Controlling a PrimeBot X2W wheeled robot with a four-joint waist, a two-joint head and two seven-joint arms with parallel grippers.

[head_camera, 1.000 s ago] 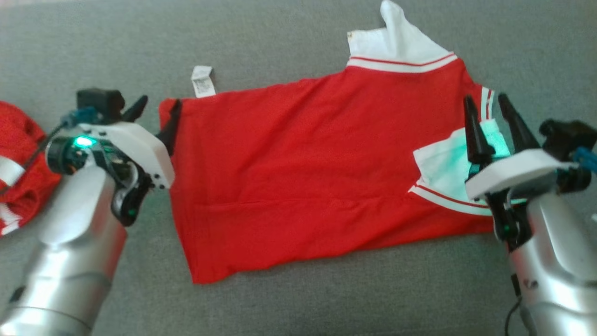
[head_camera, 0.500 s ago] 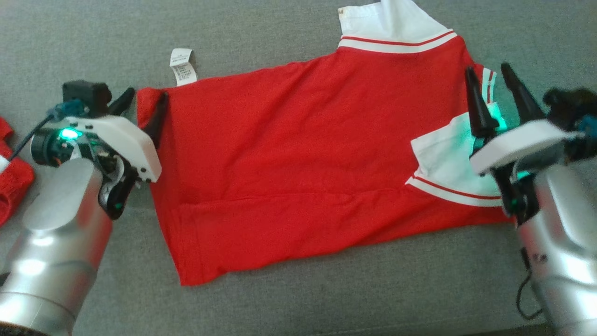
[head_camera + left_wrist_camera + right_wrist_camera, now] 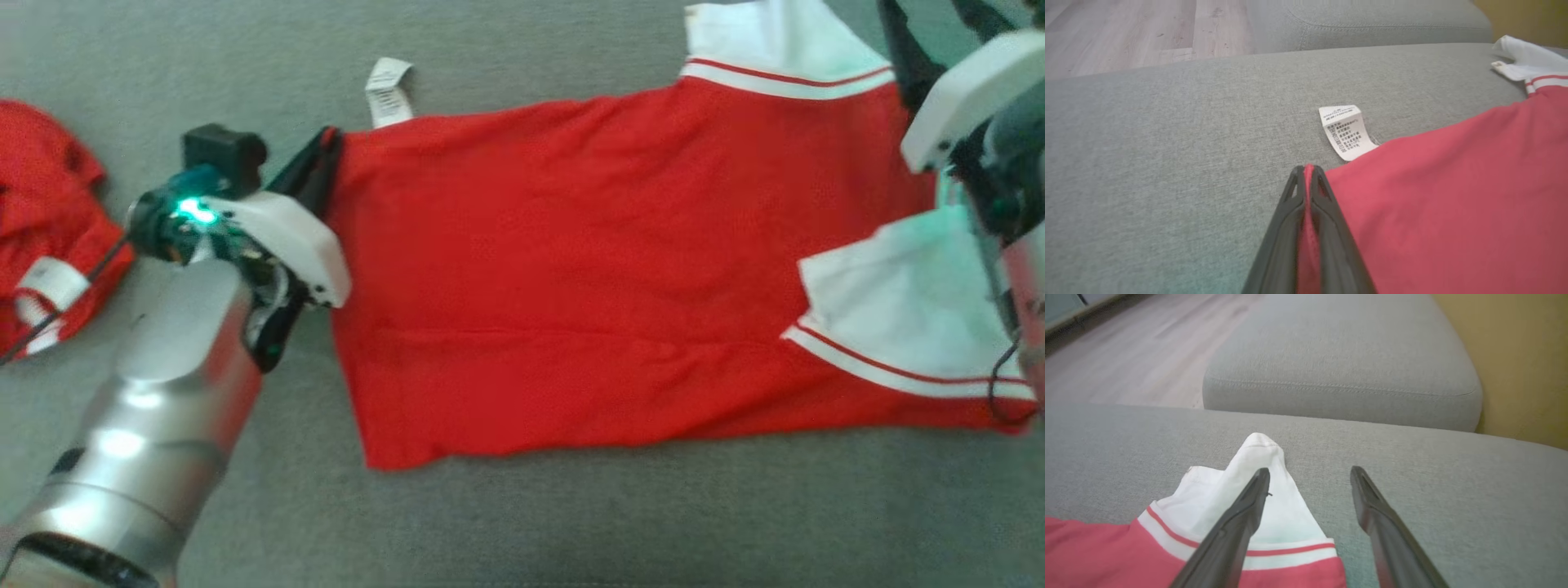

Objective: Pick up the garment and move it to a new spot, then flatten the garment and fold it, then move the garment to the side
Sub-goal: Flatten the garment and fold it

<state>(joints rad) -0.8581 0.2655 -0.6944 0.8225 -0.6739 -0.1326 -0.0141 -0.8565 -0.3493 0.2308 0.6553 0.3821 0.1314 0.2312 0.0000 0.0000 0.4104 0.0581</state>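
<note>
- Red garment (image 3: 571, 269) lies spread flat on the grey cushion (image 3: 571, 523); white trim at its right end
- Left gripper (image 3: 1306, 173) clamped on its hem corner; care label (image 3: 1347, 132) just beside
- Right gripper (image 3: 1310, 475) jaws apart, above the white trim
- Another red cloth (image 3: 49, 212) lies far left

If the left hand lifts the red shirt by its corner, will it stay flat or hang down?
It would probably hang limp: the red shirt lies thin and creased, pinched flat in the shut left hand. It is likely light, and its care label should dangle.
</note>
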